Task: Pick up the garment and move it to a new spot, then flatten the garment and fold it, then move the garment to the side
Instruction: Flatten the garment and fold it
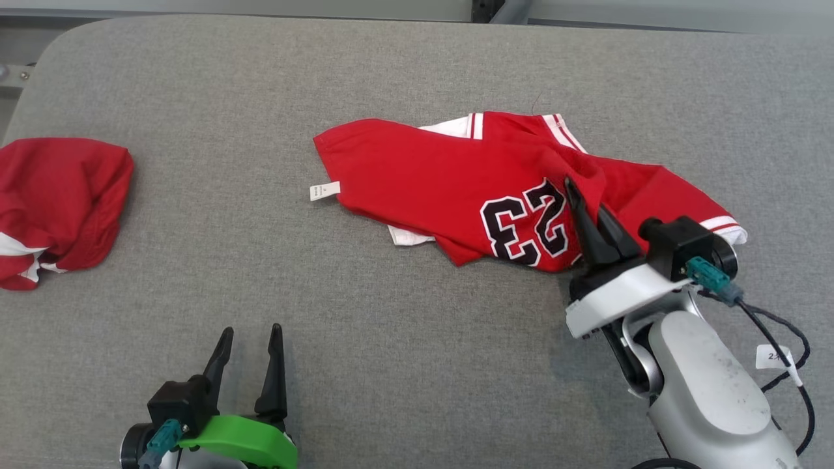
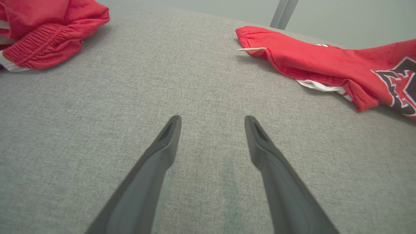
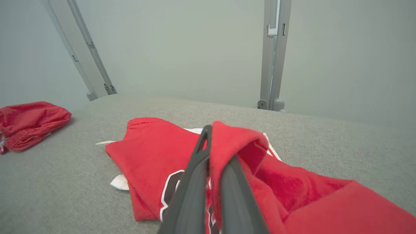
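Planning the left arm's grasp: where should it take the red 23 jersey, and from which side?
Probably the jersey at its corner by the white label, coming from the robot's left: that edge lies flat and free, facing the open left gripper, while the right gripper is shut on a fold beside the number.

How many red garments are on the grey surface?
2. The jersey numbered 23 lies right of centre, a fold of it pinched in the right gripper. The other garment sits bunched at the left edge, partly cut off.
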